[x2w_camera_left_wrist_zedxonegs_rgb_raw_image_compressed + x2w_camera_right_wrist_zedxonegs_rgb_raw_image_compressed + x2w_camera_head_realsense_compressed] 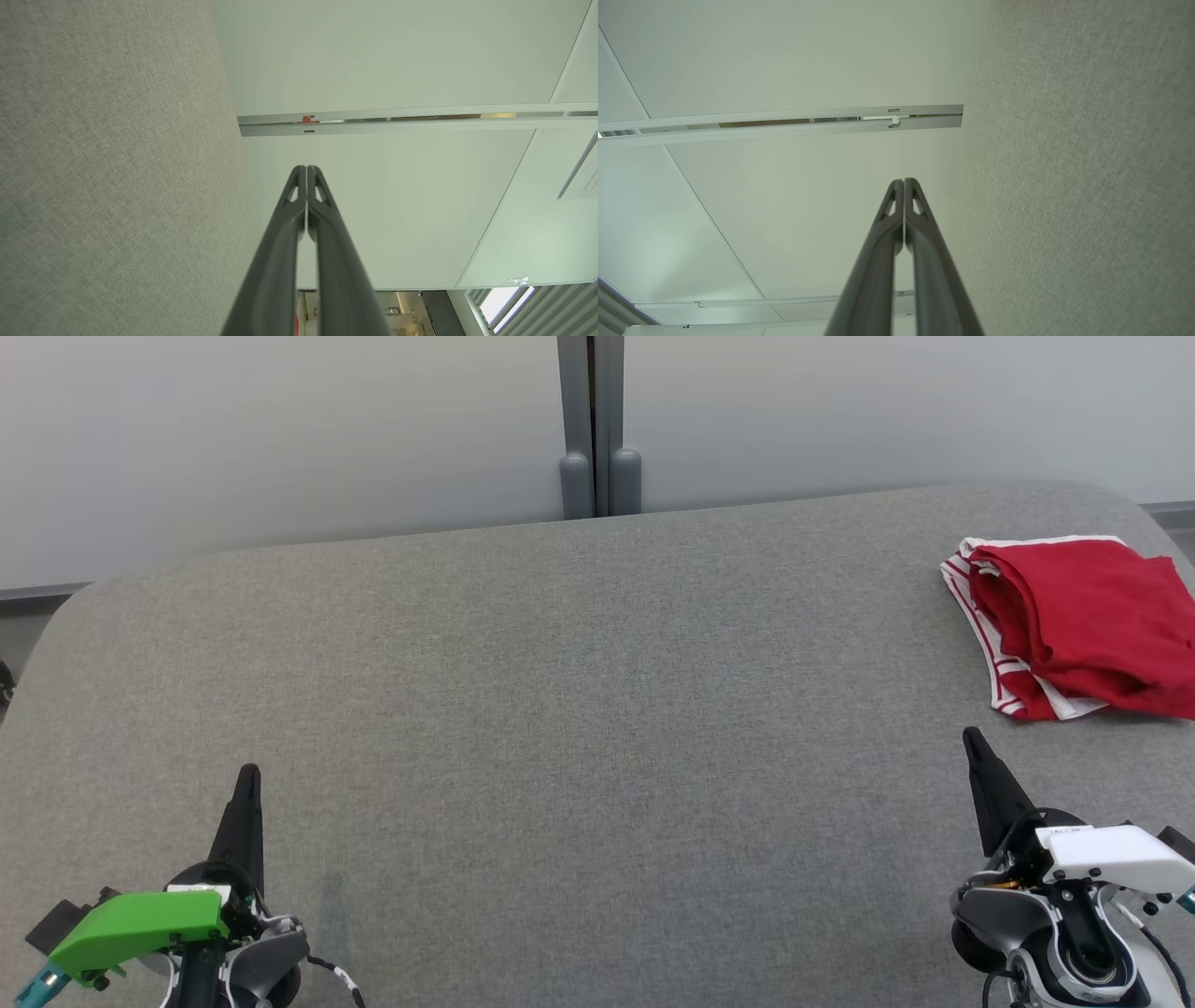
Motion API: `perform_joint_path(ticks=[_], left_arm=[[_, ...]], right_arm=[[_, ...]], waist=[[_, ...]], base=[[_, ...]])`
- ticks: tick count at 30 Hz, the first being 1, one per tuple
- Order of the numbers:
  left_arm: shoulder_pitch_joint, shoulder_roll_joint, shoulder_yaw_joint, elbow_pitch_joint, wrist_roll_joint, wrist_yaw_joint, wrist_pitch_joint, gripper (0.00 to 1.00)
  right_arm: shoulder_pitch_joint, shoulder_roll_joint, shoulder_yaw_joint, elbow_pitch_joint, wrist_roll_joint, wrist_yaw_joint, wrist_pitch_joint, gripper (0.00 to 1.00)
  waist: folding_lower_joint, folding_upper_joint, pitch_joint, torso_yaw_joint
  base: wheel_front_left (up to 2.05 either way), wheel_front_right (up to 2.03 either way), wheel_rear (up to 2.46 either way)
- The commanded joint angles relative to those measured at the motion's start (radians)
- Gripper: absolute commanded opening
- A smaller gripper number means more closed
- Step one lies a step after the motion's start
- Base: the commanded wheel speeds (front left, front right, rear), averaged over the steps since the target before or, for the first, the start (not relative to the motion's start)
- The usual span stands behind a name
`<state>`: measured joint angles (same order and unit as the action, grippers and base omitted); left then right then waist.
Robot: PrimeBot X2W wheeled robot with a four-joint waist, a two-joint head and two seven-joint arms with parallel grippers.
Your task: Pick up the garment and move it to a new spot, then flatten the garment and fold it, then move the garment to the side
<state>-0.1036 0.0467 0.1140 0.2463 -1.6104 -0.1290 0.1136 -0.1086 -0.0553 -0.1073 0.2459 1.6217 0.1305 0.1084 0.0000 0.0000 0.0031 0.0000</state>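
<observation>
The red garment (1083,616) is lying in a compact folded bundle on the grey fabric surface (579,691), its red-and-white striped trim (994,663) showing along the edge nearest the right gripper (972,739). The bundle is sitting just ahead of that gripper's tip and off to its right, close but not touching. The right gripper, under its white cover (1116,854), is hovering low over the fabric with its two dark fingers (875,270) pressed together, the tips meeting and nothing between them.

Well across the surface from the garment, the left gripper (248,779) is pointing the same way under a green cover (140,924). Its fingers (278,261) are likewise closing on each other tip to tip, holding nothing, with bare fabric lying ahead of it.

Beyond both fingertips, pale wall panels (280,439) are rising behind the far edge of the surface, and a grey post (597,429) is standing between the two grippers' lines of reach, well ahead of them.
</observation>
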Motion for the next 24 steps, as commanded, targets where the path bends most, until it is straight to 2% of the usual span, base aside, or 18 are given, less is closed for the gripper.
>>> perform_joint_path(ticks=[1,24], left_arm=[[-0.010,0.007,0.002,-0.002,-0.005,-0.006,0.004,0.00],[-0.010,0.007,0.002,-0.002,-0.005,-0.006,0.004,0.00]], right_arm=[[0.003,-0.001,-0.002,-0.004,-0.006,0.000,0.003,0.00],[0.002,0.000,-0.005,-0.004,-0.007,0.000,0.005,0.00]], waist=[[0.0000,0.0000,0.000,0.000],[0.0000,0.0000,0.000,0.000]], base=[[0.00,0.00,0.00],[0.00,0.00,0.00]])
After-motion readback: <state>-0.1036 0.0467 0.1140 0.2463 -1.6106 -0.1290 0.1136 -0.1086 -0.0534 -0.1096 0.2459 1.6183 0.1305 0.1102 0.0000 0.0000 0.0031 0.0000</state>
